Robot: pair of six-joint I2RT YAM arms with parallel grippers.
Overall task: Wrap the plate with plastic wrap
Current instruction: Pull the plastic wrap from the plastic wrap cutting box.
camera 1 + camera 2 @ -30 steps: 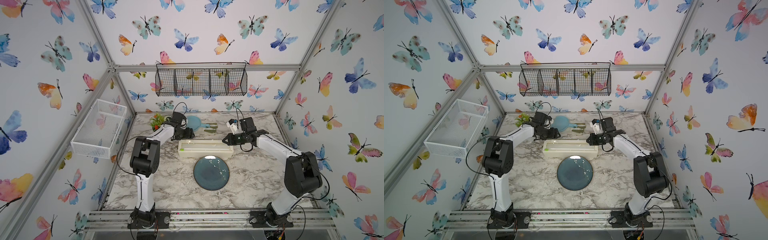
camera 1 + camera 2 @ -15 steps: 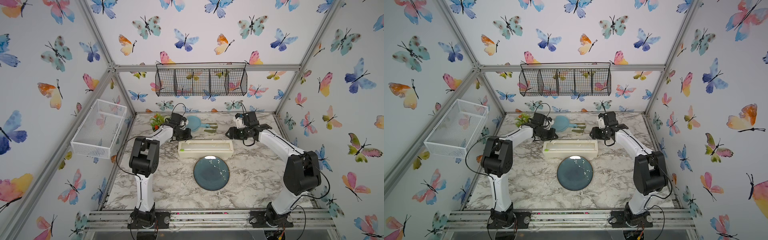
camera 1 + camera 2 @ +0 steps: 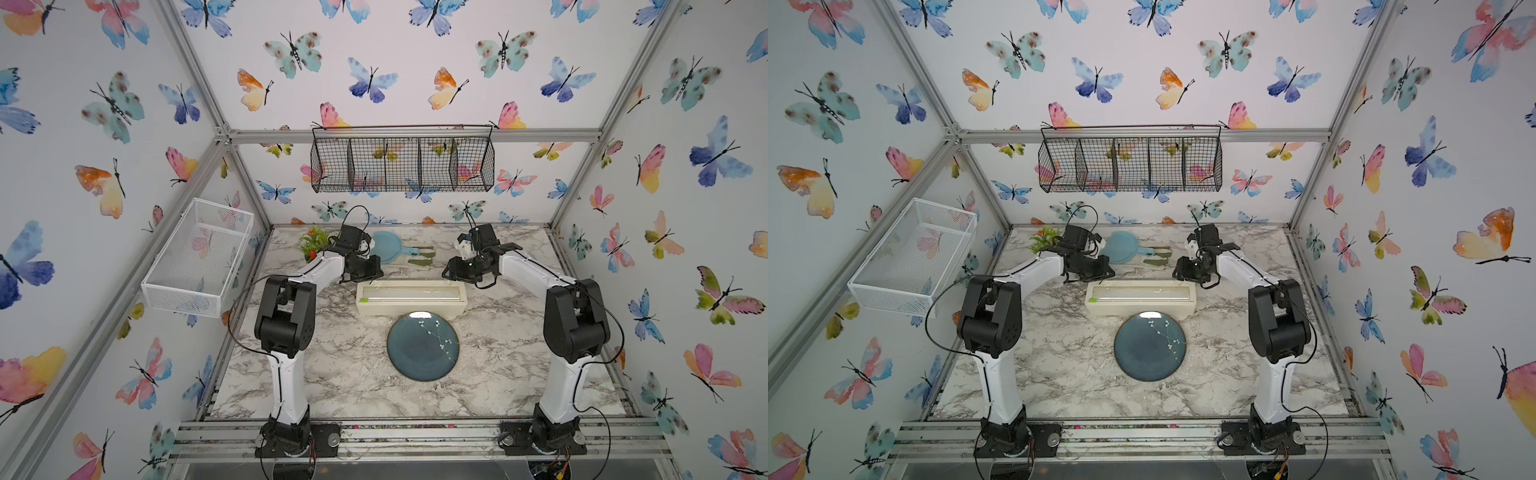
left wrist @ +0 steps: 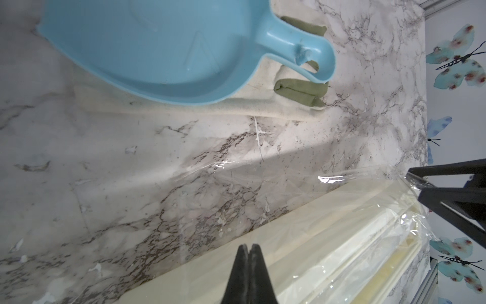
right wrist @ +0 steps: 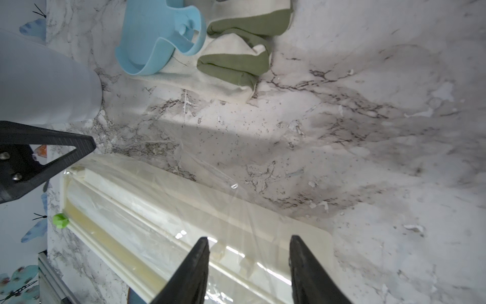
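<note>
The plate point(image 3: 423, 345) lies flat on the marble worktop point(image 3: 332, 374) in the lower middle of both top views, with no film over it. Just above it in the frame sits the long cream box point(image 3: 409, 297). The plastic wrap point(image 4: 263, 184) is drawn out on the box's far side, away from the plate, and lies crinkled over the box top and the worktop beyond.

The left pincer point(image 4: 248, 246), at the bottom middle of the left wrist view, is pressed together over the box's far edge. I cannot tell whether a fold of film is caught in it. The right pincer point(image 5: 248, 238), at the bottom middle of the right wrist view, stands spread above the other end of the box, with film beneath it.

The film looks nearly weightless, limp and clingy, so it will likely stick to itself, wrinkle, or tear if pulled from one point. The best hold, I judge, is its loose edge near both corners, kept taut between the arms. The plate is stiff, glossy and breakable, and need not be lifted.
</note>
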